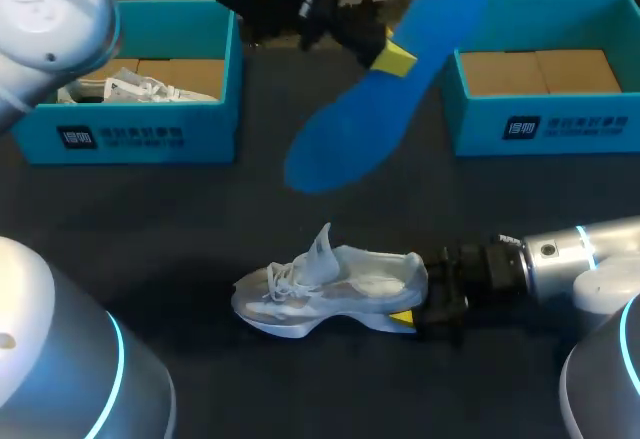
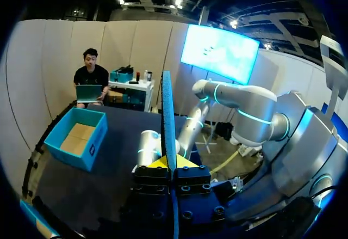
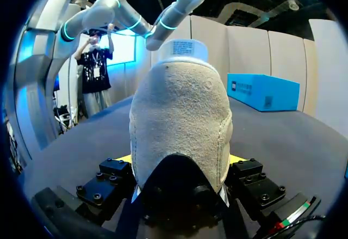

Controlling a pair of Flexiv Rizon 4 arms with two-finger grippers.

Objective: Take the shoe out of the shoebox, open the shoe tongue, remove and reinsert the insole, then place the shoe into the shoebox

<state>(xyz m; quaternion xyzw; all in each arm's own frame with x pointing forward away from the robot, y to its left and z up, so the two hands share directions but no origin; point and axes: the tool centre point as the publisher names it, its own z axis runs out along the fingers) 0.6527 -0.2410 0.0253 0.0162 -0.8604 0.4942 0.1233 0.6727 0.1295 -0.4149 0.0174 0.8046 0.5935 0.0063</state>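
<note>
A blue insole (image 1: pixel 385 89) hangs in the air over the table's back middle, with my left gripper (image 1: pixel 392 57) shut on it near its middle. In the left wrist view the insole (image 2: pixel 168 119) stands edge-on between the yellow tips of that gripper (image 2: pixel 169 164). The pale grey shoe (image 1: pixel 330 284) lies on the dark table at front centre, toe to the left and tongue raised. My right gripper (image 1: pixel 412 311) is shut on its heel. The heel (image 3: pixel 182 114) fills the right wrist view, where the gripper (image 3: pixel 182 161) has a finger on each side of it.
An empty blue shoebox (image 1: pixel 545 129) stands at the back right and shows again ahead of the left gripper (image 2: pixel 76 138). A second blue shoebox (image 1: pixel 130 134) at the back left holds another white shoe (image 1: pixel 135 87). A blue box (image 3: pixel 263 92) lies beyond the heel.
</note>
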